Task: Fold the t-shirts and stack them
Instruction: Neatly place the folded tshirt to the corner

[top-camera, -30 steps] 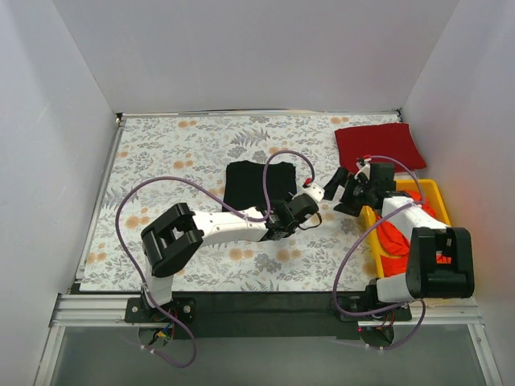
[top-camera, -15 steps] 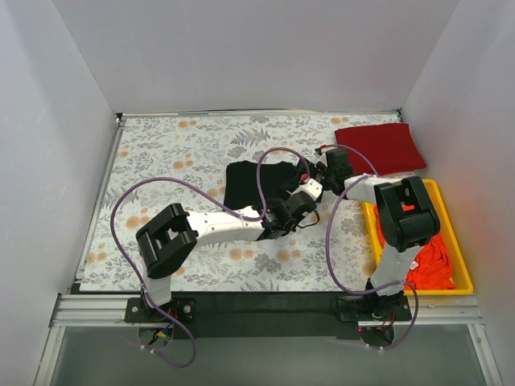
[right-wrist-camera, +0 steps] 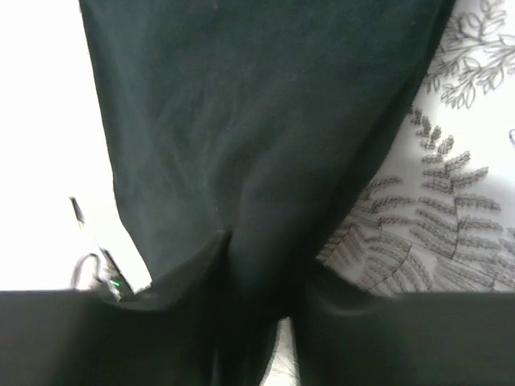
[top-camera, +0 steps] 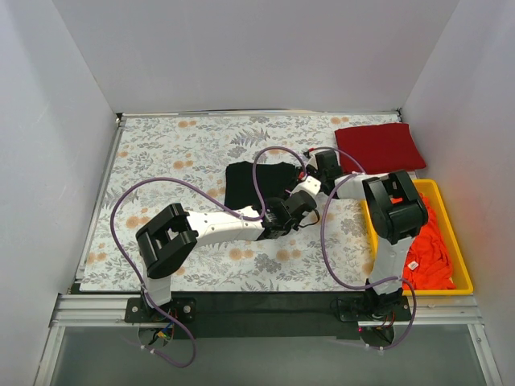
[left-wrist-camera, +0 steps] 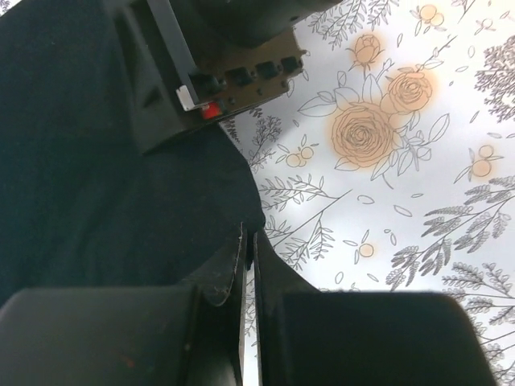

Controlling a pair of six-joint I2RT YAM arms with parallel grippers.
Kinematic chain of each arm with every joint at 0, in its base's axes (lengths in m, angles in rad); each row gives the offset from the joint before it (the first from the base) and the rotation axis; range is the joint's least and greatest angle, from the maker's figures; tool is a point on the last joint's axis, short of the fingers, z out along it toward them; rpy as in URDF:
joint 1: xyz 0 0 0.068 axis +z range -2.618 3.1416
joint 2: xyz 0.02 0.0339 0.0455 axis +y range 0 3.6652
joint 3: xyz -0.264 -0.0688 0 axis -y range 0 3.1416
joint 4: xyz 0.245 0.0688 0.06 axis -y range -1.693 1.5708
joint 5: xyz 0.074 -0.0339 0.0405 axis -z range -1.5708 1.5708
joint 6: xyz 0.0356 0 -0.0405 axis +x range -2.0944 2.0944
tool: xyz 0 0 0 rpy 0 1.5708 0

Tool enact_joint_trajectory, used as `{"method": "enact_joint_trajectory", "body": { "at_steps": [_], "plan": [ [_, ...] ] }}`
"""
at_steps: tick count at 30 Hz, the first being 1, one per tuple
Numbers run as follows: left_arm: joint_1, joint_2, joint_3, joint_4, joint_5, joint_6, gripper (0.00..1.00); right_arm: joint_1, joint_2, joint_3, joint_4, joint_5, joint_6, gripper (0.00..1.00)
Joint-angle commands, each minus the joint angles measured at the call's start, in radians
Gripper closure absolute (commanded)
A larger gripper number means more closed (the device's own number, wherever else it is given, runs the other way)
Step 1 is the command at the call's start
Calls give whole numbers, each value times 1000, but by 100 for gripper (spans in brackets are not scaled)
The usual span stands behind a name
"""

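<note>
A folded black t-shirt (top-camera: 253, 183) lies mid-table. My left gripper (top-camera: 296, 199) sits at its near right corner. In the left wrist view its jaws (left-wrist-camera: 250, 233) are shut, tips pinching the edge of the black t-shirt (left-wrist-camera: 96, 201). My right gripper (top-camera: 315, 170) reaches in at the shirt's far right edge. The right wrist view shows its jaws (right-wrist-camera: 265, 253) closed around a raised fold of the black t-shirt (right-wrist-camera: 241, 121). A folded dark red t-shirt (top-camera: 380, 147) lies at the back right. Orange-red t-shirts (top-camera: 430, 249) fill the bin.
The yellow bin (top-camera: 438, 197) stands along the table's right edge, beside the right arm's base. The floral table cover (top-camera: 177, 153) stretches out left of the black shirt. White walls close in the back and both sides.
My right arm has swung left from over the yellow bin to the black shirt's right edge and closed its jaws on the cloth. The left gripper has stayed put.
</note>
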Motion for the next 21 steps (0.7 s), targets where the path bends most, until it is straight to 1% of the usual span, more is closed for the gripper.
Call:
{"method": "enact_joint_trajectory", "body": {
  "at_steps": [1,2,3,4,5,6,7,8,9,11,12,13,14,15,16,17,18,21],
  "plan": [
    [1,-52,26,48,16,-60,97,10,19,64,-13,-32,-60,74],
    [3,-55,24,48,30,-102,91,10,19,73,-23,-26,-81,80],
    [1,-59,26,48,36,-120,86,8,21,108,-44,-21,-141,90],
    [3,-65,23,46,40,-145,81,8,23,130,-111,-12,-176,96],
    [3,-72,20,48,45,-163,77,4,27,157,-151,3,-213,99],
    [7,-88,23,42,62,-194,67,-2,27,183,-180,14,-300,99],
    [16,-99,26,28,70,-217,62,-7,27,238,-290,37,-337,99],
    [26,-116,26,5,79,-238,56,-22,23,265,-329,89,-386,99],
    [36,-133,20,-1,100,-278,45,-33,16,288,-360,109,-461,99],
    [84,-206,-15,-12,131,-315,32,-68,3,355,-443,162,-529,99],
    [133,-232,-35,-14,166,-344,22,-81,0,384,-475,173,-607,99],
    [165,-297,-54,-15,192,-353,18,-91,0,412,-506,189,-647,99],
    [200,-324,-72,-17,217,-361,16,-107,0,478,-574,247,-672,99],
    [236,-355,-109,-20,241,-363,14,-114,3,510,-608,285,-736,99],
    [316,-380,-121,-26,273,-358,13,-119,7,542,-637,316,-818,99],
    [354,-421,-131,-49,281,-351,13,-130,16,605,-689,365,-863,99],
    [430,-441,-147,-61,281,-338,13,-134,24,631,-707,394,-900,99],
    [533,-501,-206,-70,269,-285,13,-164,38,713,-737,508,-1003,99]
  ]
}}
